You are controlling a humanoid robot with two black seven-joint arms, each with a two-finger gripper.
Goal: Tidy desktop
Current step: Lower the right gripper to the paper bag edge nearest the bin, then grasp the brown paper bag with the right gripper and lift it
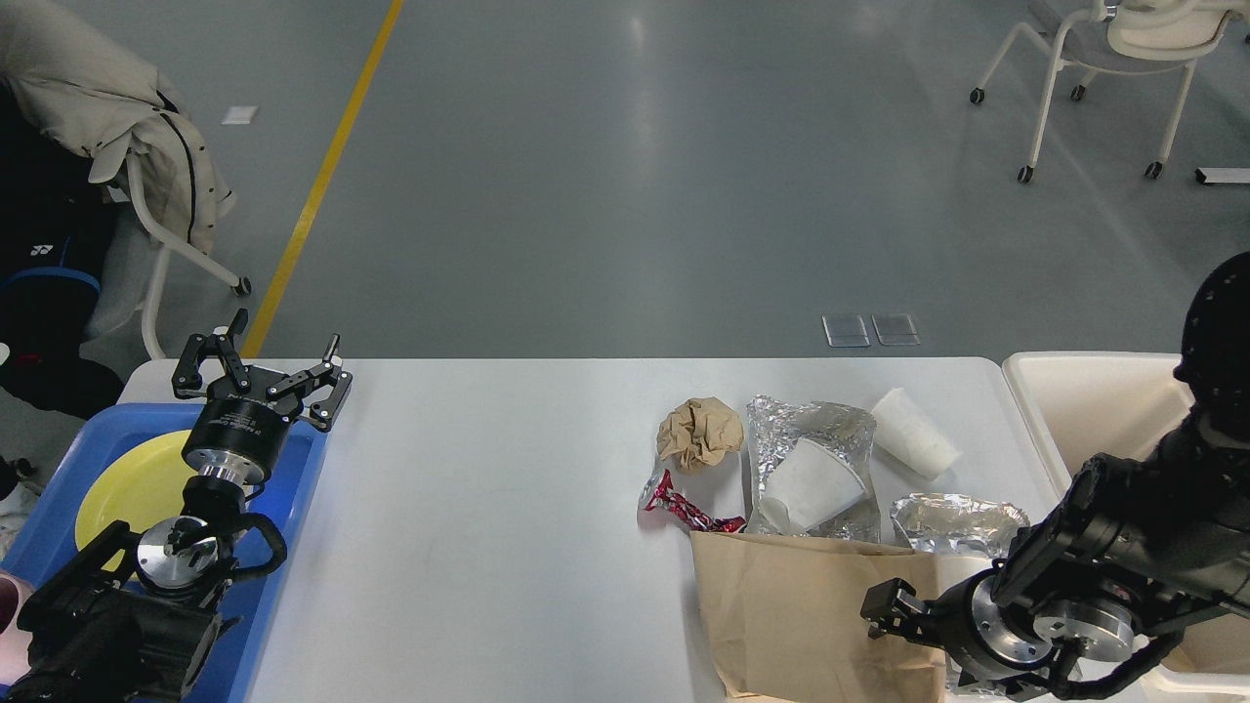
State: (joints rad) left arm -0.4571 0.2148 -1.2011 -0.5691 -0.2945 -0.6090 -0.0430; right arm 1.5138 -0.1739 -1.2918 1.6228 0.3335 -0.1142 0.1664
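Wide white rounded surface spans the view's lower half; litter sits on its right side. Right pincer hangs over the flat brown paper bag, end-on and dark, so I cannot tell its spread. Likely step: clear the bag. Best taken by an edge, since it lies flat (thin paper buckles).

Left pincer spread wide, empty, above the blue plastic tray holding a yellow plate.

Beside the bag: crumpled brown paper ball, red foil wrapper, foil sheets, two white paper cups. Cream bin stands at right; the arm itself crowds that route.
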